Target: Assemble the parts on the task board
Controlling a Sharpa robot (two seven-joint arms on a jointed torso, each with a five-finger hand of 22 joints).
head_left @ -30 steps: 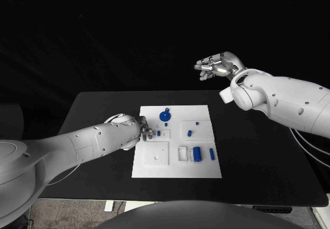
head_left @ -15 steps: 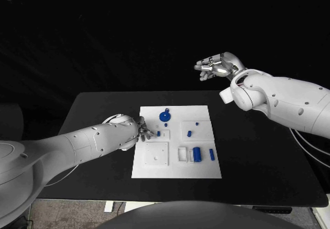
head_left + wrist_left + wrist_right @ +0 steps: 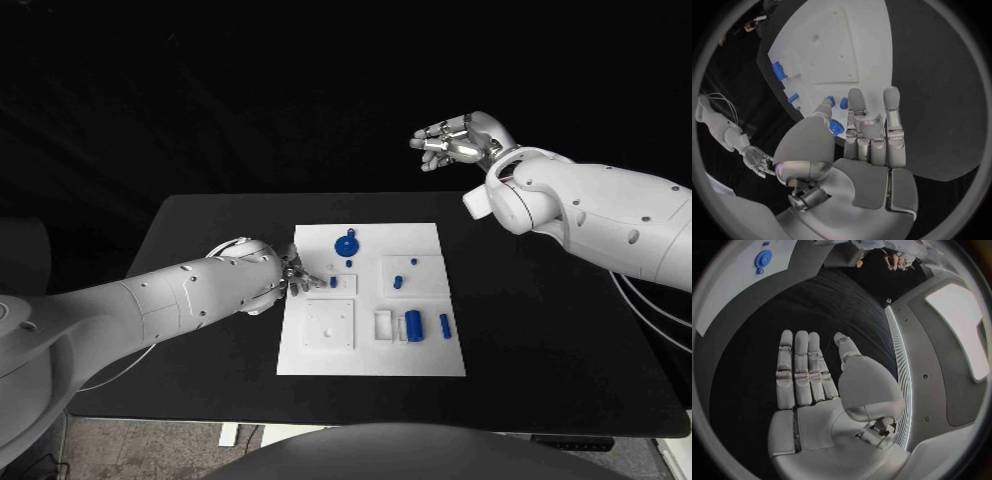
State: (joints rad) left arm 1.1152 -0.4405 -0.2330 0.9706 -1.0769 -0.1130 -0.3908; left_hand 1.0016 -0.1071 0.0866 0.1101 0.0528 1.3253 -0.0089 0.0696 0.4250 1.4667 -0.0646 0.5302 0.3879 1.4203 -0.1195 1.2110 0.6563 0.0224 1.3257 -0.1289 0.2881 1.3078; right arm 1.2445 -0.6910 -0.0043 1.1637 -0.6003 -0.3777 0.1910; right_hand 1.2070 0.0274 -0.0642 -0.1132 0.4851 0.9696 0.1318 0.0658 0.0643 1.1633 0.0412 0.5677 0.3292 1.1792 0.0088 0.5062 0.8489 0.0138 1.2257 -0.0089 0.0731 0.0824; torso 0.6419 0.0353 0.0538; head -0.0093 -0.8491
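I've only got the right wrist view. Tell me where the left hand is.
Observer: The left hand is at the board's left edge, reaching over it.
Operator: Say whether it holds anything.
Observer: Nothing gripped; its outer two fingers are straight and the middle ones curled in, the thumb beside a small blue part.
Operator: Report what lies on the board's near half.
Observer: A blue cylinder lies there, toward the right.
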